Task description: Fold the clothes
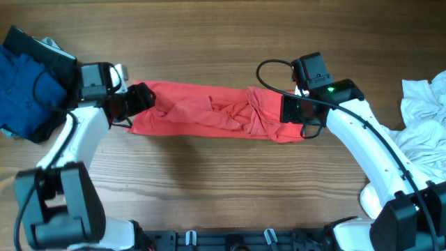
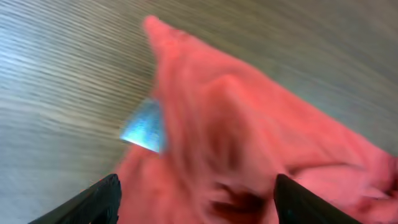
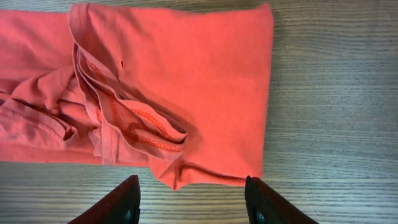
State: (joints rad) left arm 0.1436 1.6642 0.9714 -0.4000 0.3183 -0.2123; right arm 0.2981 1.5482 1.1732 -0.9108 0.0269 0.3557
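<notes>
The soft red cotton T-shirt (image 1: 209, 115) is lying as 1 long strip. The left gripper (image 2: 199, 199) and right gripper (image 3: 196, 199) are gaping empty at its ends; pinching the left one is probably coming next.

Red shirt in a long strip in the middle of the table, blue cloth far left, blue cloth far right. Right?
No. The far-right cloth is white, not blue, as the overhead view shows. So: red shirt in a long strip in the middle of the table, blue cloth far left, white one far right.
</notes>
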